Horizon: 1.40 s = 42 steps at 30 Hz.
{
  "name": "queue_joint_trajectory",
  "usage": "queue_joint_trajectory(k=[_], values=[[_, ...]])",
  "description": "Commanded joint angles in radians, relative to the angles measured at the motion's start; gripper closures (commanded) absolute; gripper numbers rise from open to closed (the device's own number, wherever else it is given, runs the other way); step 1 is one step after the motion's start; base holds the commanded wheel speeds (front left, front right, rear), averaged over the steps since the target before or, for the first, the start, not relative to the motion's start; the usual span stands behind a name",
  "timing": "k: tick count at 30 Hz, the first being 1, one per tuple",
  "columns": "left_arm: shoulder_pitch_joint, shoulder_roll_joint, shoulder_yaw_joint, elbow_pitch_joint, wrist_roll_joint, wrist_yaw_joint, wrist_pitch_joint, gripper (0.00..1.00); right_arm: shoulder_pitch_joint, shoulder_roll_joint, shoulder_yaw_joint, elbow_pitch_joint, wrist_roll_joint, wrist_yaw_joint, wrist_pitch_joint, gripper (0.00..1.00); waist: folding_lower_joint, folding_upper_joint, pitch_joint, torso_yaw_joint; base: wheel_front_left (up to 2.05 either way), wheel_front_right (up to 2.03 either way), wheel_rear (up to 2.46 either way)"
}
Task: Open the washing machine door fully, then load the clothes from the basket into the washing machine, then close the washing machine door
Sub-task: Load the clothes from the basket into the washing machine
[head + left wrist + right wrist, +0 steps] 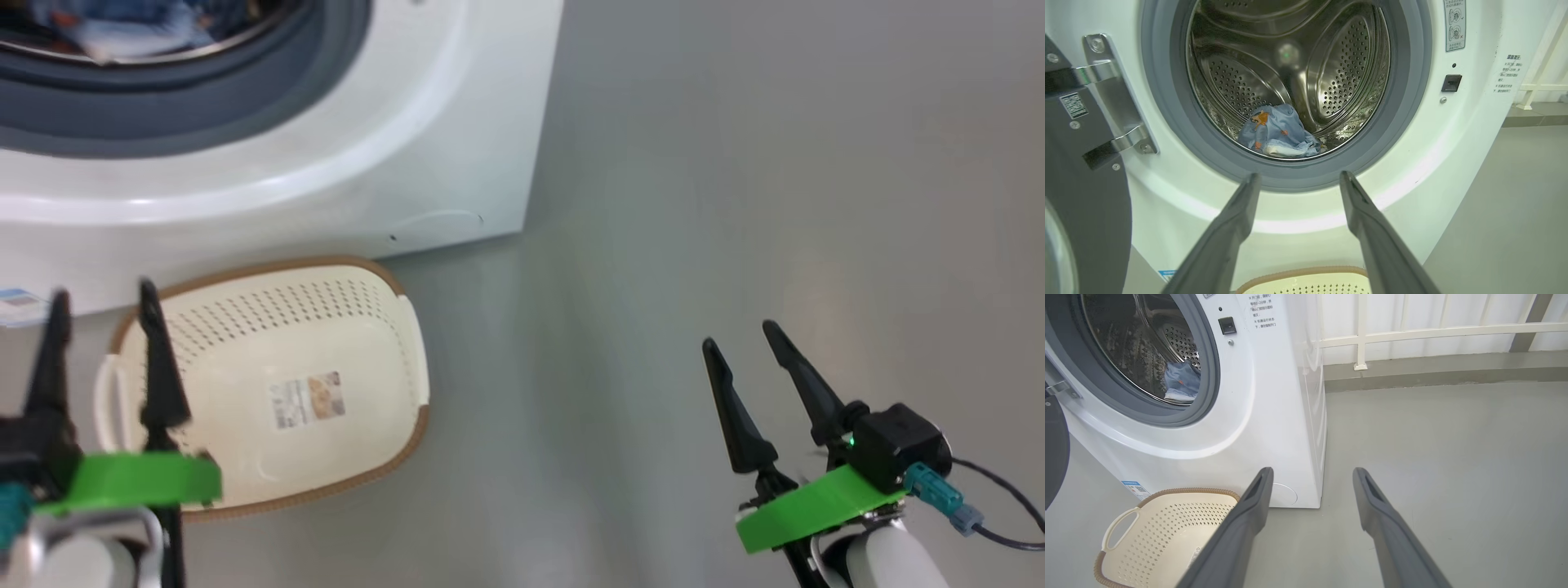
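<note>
Sitting on the floor (735, 163) right in front of the washing machine (326, 188), the basket (367, 343) has nothing in it but its sticker (306, 400), so the loading part looks done. The clothes (1278, 132) lie in a blue heap at the bottom of the drum (1331, 61), well behind the grey rubber ring (1161, 81), so they prob. won't get pinched when the door shuts.

The washing machine door (1086, 196) stands wide open on the left of the left wrist view, hanging on its shiny hinge (1114, 94). It's out of the way b/c the hole had to be free for the clothes.

The left hand (102, 292) hangs above the basket's left end & points at the hole, fingers apart, holding nothing. The right hand (740, 335) is off to the side over bare floor, well apart from the machine, fingers apart too, nothing in it.

My guess: shutting the door is all that's left. The left hand is nearer the door, so it could push it round. One worry — the basket sits close under the hole. It looks low enough to miss the door's swing, but I can't tell for sure.
</note>
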Motion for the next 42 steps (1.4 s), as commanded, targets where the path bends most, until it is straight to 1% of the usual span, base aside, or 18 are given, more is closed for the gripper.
queue_joint_trajectory(k=[1,9,15,20,27,42], values=[[0.024,0.021,0.033,-0.034,-0.002,0.015,-0.01,0.0,0.027,-0.002,0.014,-0.025,-0.009,0.003,0.009,0.0,0.0,0.0,-0.084,0.061,0.0,0.0,0.0],[0.161,-0.022,-0.003,-0.052,-0.005,0.041,-0.019,0.0,0.093,-0.002,-0.007,-0.052,-0.029,0.003,0.053,0.0,0.0,0.0,-0.18,0.096,0.0,0.0,0.0],[0.244,-0.042,-0.037,-0.055,-0.006,0.047,-0.022,0.0,0.15,-0.002,-0.023,-0.084,-0.036,0.003,0.086,0.0,0.0,0.0,-0.249,0.116,0.0,0.0,0.0],[0.287,-0.044,-0.054,-0.063,-0.002,0.056,-0.019,0.0,0.189,-0.002,-0.034,-0.114,-0.041,0.003,0.111,0.0,0.0,0.0,-0.297,0.131,0.0,0.0,0.0],[0.334,-0.031,-0.053,-0.081,0.0,0.073,-0.016,0.0,0.238,-0.002,-0.05,-0.156,-0.045,0.003,0.143,0.0,0.0,0.0,-0.357,0.144,0.0,0.0,0.0],[0.354,-0.019,-0.059,-0.099,-0.001,0.086,-0.001,0.0,0.267,-0.002,-0.061,-0.188,-0.044,0.003,0.158,0.0,0.0,0.0,-0.374,0.146,0.0,0.0,0.0]])
